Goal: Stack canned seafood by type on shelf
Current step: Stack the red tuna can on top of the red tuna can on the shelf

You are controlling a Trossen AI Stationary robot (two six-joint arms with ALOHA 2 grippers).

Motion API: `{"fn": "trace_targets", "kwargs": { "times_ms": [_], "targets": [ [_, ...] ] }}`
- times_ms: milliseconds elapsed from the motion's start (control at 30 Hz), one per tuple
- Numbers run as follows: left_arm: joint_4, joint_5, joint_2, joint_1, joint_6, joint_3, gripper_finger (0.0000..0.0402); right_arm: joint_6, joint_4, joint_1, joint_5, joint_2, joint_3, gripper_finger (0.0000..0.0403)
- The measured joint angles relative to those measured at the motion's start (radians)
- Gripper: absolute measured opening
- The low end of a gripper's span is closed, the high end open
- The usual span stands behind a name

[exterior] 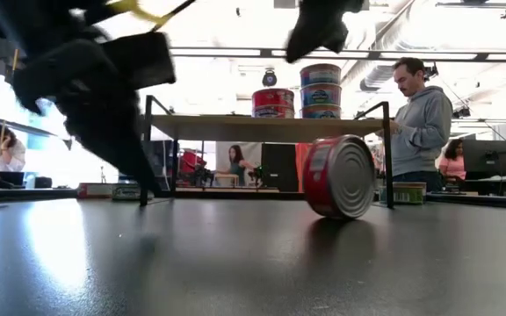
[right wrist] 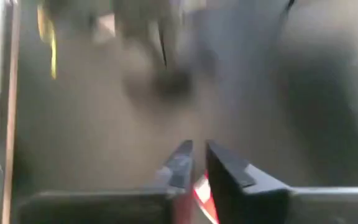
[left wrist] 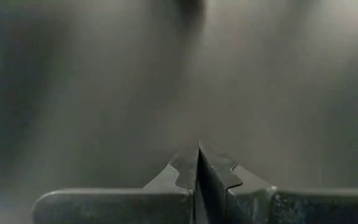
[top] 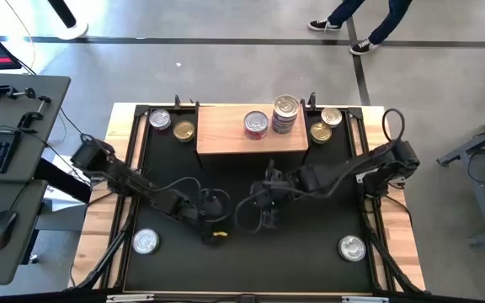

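Left gripper clenched empty over the mat. Right gripper fingers slightly parted; a red can with ribbed silver lid lies on edge beneath it. Stacked cans occupy the shelf beyond.

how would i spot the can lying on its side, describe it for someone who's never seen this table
Start at the light-brown wooden shelf on thin black legs at the back of the large black mat. In front of it, in the low view, lies one round red-labelled tin. Unlike the tins stacked upright on the shelf, it is tipped on its edge, its ribbed silver lid facing the camera.
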Motion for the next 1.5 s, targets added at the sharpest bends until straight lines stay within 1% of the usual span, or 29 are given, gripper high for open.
{"fn": "trace_targets", "kwargs": {
  "times_ms": [100, 200, 300, 367, 400, 500, 667, 800, 900, 967, 1033, 1100, 1233, 1300, 1333, 1367, 1400, 1500],
  "targets": [
    [0.032, 0.0, -0.074, -0.031, -0.137, -0.091, 0.0, -0.164, -0.14, -0.034, -0.083, 0.004, 0.046, 0.0105],
    [0.043, -0.007, -0.13, -0.077, -0.258, -0.149, 0.0, -0.325, -0.222, -0.056, -0.136, 0.01, 0.038, 0.0178],
    [0.038, -0.016, -0.169, -0.142, -0.374, -0.178, 0.0, -0.443, -0.307, -0.074, -0.132, 0.015, 0.013, 0.0244],
    [0.042, -0.045, -0.183, -0.195, -0.43, -0.184, 0.0, -0.541, -0.366, -0.081, -0.099, 0.031, 0.0, 0.0278],
    [0.044, -0.065, -0.184, -0.221, -0.455, -0.184, 0.0, -0.583, -0.369, -0.085, -0.082, 0.036, -0.006, 0.0291],
    [0.048, -0.113, -0.182, -0.292, -0.546, -0.184, 0.0, -0.644, -0.362, -0.097, -0.069, 0.06, -0.019, 0.0311],
    [0.049, -0.141, -0.182, -0.373, -0.671, -0.184, 0.0, -0.668, -0.356, -0.125, -0.089, 0.108, -0.051, 0.0314],
    [0.048, -0.154, -0.182, -0.42, -0.72, -0.184, 0.0, -0.679, -0.336, -0.141, -0.119, 0.127, -0.068, 0.0314],
    [0.04, -0.174, -0.182, -0.446, -0.748, -0.184, 0.0, -0.696, -0.302, -0.14, -0.093, 0.135, -0.07, 0.0299],
    [0.039, -0.173, -0.189, -0.456, -0.778, -0.184, 0.0, -0.69, -0.275, -0.139, -0.05, 0.133, -0.069, 0.0269],
    [0.035, -0.162, -0.22, -0.462, -0.791, -0.184, 0.0, -0.67, -0.255, -0.139, -0.015, 0.133, -0.066, 0.0224],
    [0.025, -0.15, -0.267, -0.463, -0.779, -0.184, 0.0, -0.635, -0.263, -0.138, -0.012, 0.133, -0.055, 0.0172],
    [-0.061, -0.149, -0.401, -0.462, -0.726, -0.184, 0.0, -0.564, -0.281, -0.116, -0.072, 0.132, -0.005, 0.0072],
    [-0.116, -0.174, -0.472, -0.463, -0.706, -0.183, 0.0, -0.521, -0.278, -0.093, -0.099, 0.129, 0.05, 0.0028],
    [-0.146, -0.191, -0.507, -0.462, -0.695, -0.183, 0.0, -0.504, -0.277, -0.08, -0.106, 0.127, 0.083, 0.0015],
    [-0.18, -0.21, -0.538, -0.462, -0.685, -0.183, 0.0, -0.499, -0.274, -0.065, -0.11, 0.126, 0.118, 0.0008],
    [-0.212, -0.231, -0.569, -0.462, -0.674, -0.183, 0.0, -0.487, -0.266, -0.049, -0.103, 0.125, 0.153, 0.001],
    [-0.295, -0.267, -0.641, -0.459, -0.66, -0.183, 0.0, -0.395, -0.273, -0.018, -0.017, 0.125, 0.233, 0.0036]
  ]
}}
